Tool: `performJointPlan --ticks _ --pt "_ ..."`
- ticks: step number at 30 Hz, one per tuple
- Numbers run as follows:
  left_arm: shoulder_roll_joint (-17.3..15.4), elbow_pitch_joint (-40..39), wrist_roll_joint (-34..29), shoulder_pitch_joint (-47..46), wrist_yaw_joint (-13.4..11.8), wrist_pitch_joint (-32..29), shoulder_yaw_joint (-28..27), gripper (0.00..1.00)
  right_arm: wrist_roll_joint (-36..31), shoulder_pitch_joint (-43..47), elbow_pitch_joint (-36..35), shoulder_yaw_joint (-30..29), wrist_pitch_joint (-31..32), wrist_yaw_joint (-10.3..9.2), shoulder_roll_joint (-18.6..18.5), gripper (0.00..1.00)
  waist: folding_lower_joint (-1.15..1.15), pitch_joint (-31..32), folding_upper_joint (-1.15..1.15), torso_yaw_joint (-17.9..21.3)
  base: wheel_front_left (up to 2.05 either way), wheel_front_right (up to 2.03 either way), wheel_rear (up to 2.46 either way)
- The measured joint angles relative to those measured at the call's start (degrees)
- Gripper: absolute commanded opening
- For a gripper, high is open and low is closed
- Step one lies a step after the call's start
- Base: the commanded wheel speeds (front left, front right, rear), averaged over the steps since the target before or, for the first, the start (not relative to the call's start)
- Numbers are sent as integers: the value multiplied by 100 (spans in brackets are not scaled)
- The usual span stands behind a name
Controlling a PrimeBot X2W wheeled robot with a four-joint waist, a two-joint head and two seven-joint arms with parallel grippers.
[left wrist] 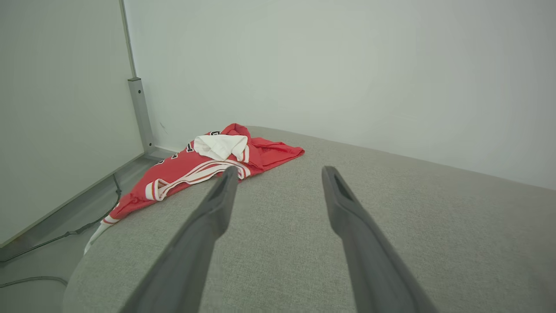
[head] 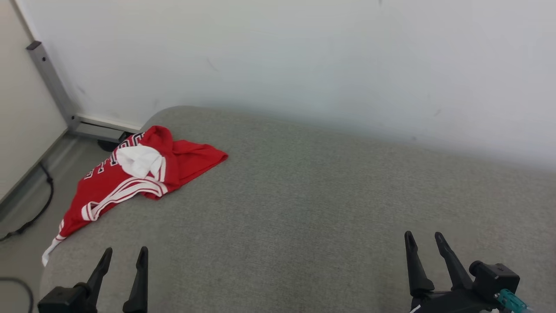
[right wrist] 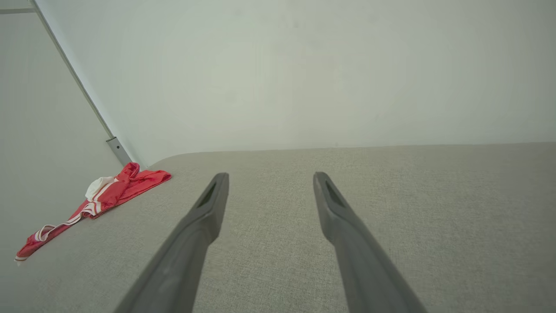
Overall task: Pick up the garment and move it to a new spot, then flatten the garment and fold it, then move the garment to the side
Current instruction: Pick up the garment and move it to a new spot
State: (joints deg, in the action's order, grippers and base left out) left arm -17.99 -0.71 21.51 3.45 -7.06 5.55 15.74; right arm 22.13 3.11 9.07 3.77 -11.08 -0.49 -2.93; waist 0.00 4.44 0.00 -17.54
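Observation:
The garment (head: 130,178) is a red jersey with white trim and dark-edged white lettering, crumpled at the far left corner of the grey padded surface (head: 312,204), one end hanging over the left edge. It also appears in the left wrist view as the garment (left wrist: 204,167) and in the right wrist view as the garment (right wrist: 108,193). My left gripper (head: 125,252) stands open near the front left, empty, well short of the jersey. My right gripper (head: 423,237) stands open at the front right, empty, far from it. Left gripper (left wrist: 280,171) and right gripper (right wrist: 269,177) fingers hover above bare fabric.
A pale wall (head: 304,56) runs behind the surface. A grey metal post (head: 50,80) and floor rail stand at the back left. Dark cables (head: 39,204) lie on the floor beside the surface's left edge.

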Motion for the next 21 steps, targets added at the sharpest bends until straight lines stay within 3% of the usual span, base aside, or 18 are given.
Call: performJointPlan --ticks 11,21 --pt "23 -148 -25 31 0 -64 -111 100 4 -280 10 316 109 4 12 100 0 -151 0 -932 0 0 0" --pt "89 -170 -23 227 -1 -41 -280 100 3 -568 156 463 203 49 10 100 1 -340 0 -1216 0 0 0"
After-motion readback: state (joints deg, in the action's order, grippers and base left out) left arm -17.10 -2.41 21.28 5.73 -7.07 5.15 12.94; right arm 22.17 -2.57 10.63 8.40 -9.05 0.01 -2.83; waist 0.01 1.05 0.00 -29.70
